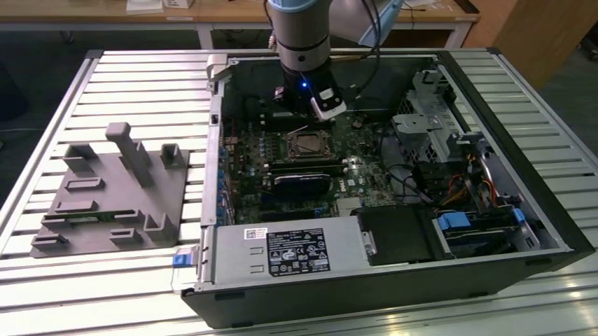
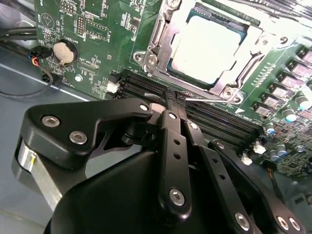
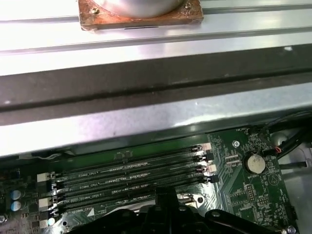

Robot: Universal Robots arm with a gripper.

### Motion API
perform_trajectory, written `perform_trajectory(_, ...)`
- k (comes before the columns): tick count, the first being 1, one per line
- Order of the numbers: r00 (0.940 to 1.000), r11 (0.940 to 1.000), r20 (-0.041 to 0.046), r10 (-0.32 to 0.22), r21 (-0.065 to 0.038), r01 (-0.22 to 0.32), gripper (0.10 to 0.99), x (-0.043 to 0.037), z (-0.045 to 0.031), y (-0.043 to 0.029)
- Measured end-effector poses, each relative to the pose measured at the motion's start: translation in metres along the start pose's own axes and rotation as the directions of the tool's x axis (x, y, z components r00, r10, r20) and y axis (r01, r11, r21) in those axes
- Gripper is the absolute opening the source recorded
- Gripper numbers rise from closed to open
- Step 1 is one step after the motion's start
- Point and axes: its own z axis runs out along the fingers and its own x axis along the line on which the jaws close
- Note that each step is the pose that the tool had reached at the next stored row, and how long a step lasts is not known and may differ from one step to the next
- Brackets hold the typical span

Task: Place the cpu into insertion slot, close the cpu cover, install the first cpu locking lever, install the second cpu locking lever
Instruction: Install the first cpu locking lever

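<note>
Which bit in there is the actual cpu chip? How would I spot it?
Look inside the open computer case at the green motherboard. Near its middle sits the cpu: a flat pale-silver square framed by the shiny cpu cover, unlike the long black memory slots beside it.

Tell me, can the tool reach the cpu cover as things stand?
Likely yes: the tool hangs over the memory slots right beside the cpu cover, with nothing standing between them.
</note>
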Motion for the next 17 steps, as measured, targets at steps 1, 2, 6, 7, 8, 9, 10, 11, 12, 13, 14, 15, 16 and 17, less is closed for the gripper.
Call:
perform_trajectory(1, 1.0000, 1.0000, 0.0011, 0.000, 0.005, 0.000, 0.106, 0.0003, 0.0007, 0.0009)
perform_trajectory(2, 1.0000, 1.0000, 0.0023, 0.000, 0.009, 0.000, 0.106, 0.0005, 0.0014, 0.0016)
perform_trajectory(6, 1.0000, 0.9999, 0.0072, -0.001, 0.017, 0.001, 0.106, 0.0017, 0.0055, 0.0041)
perform_trajectory(7, 1.0000, 0.9998, 0.0079, -0.001, 0.017, 0.001, 0.106, 0.0020, 0.0064, 0.0052)
perform_trajectory(8, 1.0000, 0.9998, 0.0088, -0.001, 0.018, 0.001, 0.106, 0.0024, 0.0071, 0.0063)
perform_trajectory(9, 0.9999, 0.9998, 0.0100, -0.002, 0.020, 0.002, 0.106, 0.0028, 0.0077, 0.0073)
perform_trajectory(10, 0.9999, 0.9997, 0.0114, -0.003, 0.023, 0.002, 0.106, 0.0031, 0.0083, 0.0080)
perform_trajectory(11, 0.9999, 0.9996, 0.0132, -0.004, 0.026, 0.003, 0.106, 0.0035, 0.0089, 0.0083)
perform_trajectory(12, 0.9999, 0.9995, 0.0151, -0.004, 0.030, 0.003, 0.106, 0.0038, 0.0095, 0.0082)
perform_trajectory(13, 0.9999, 0.9994, 0.0170, -0.002, 0.034, 0.001, 0.106, 0.0040, 0.0100, 0.0081)
perform_trajectory(14, 0.9998, 0.9993, 0.0189, 0.001, 0.037, -0.002, 0.106, 0.0042, 0.0104, 0.0079)
perform_trajectory(15, 0.9998, 0.9992, 0.0210, 0.005, 0.040, -0.006, 0.106, 0.0045, 0.0108, 0.0078)
perform_trajectory(16, 0.9997, 0.9990, 0.0234, 0.010, 0.043, -0.011, 0.106, 0.0050, 0.0112, 0.0076)
perform_trajectory(17, 0.9996, 0.9988, 0.0254, 0.015, 0.046, -0.016, 0.106, 0.0056, 0.0117, 0.0074)
